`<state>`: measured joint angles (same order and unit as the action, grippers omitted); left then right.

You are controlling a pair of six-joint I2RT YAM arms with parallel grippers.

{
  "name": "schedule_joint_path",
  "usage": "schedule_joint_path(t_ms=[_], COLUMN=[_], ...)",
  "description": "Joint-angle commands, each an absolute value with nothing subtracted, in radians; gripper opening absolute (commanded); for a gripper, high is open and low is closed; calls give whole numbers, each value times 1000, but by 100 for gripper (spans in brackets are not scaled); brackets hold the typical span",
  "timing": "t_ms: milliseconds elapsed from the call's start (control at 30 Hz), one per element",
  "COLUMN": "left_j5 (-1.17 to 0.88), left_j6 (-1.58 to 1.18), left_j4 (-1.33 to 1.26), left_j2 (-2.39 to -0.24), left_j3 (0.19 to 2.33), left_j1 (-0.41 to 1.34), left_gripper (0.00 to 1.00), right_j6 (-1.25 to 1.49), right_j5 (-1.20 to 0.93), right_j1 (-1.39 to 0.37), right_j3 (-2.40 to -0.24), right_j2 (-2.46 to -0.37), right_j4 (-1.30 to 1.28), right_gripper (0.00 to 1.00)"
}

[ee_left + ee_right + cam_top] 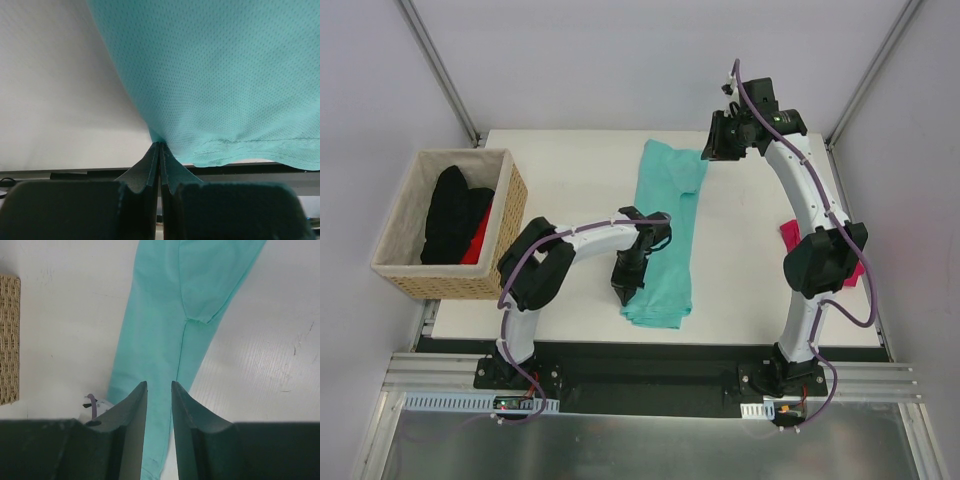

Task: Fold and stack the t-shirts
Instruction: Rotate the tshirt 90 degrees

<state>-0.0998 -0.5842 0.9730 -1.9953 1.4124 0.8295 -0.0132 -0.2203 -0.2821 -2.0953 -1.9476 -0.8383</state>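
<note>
Teal t-shirt [670,235]: long strip, centre, 12 to 6 o'clock.
Pink t-shirt [787,232]: 3 o'clock edge.
Left gripper [623,295]: clamped on teal hem at 6.
Right gripper [713,148]: parted, empty, above 12.
Judged: lengthwise fold laid down; next, let go of hem.

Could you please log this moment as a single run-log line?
left gripper: shut on teal t-shirt hem | right gripper: open, near far end | pink t-shirt: unheld

The mint shirt [665,240] has a fine dotted weave, the second shirt [787,232] is magenta, the table [570,170] is white, and the tan wicker basket [510,215] holds black cloth [450,215] and red cloth [475,246].
</note>
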Motion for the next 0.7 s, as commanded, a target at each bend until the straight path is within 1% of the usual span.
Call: schedule_joint_path(t_ms=[0, 200, 333, 433, 467, 600, 667], left_j5=[-92, -77, -51, -23, -14, 37, 44], left_j6=[-597, -615, -612, -603, -603, -595, -589], left_j4=[989, 992, 1035, 1060, 1074, 1104, 1114], left_j2=[-1994, -1941, -1899, -1878, -1872, -1838, -1821], left_j3=[1390, 1384, 1428, 1474, 1485, 1548, 1562], left_j1=[821, 801, 798, 798, 796, 790, 776], left_gripper=[0, 0, 0, 1, 2, 4, 5], right_j6=[-31, -34, -34, -32, -29, -26, -18], right_j5=[-207, -215, -215, -195, -169, -92, -58], right_j1=[-285, -284, -285, -285, -285, -285, -285], right_j3=[-2117, -2129, -2103, -2037, -2010, -1812, -1760], right_j2=[-1881, -1882, -1873, -1839, -1827, -1740, -1704], right_j4=[-865, -865, -868, -858, -848, -784, -773], right_gripper=[29, 29, 30, 33, 36, 40, 41])
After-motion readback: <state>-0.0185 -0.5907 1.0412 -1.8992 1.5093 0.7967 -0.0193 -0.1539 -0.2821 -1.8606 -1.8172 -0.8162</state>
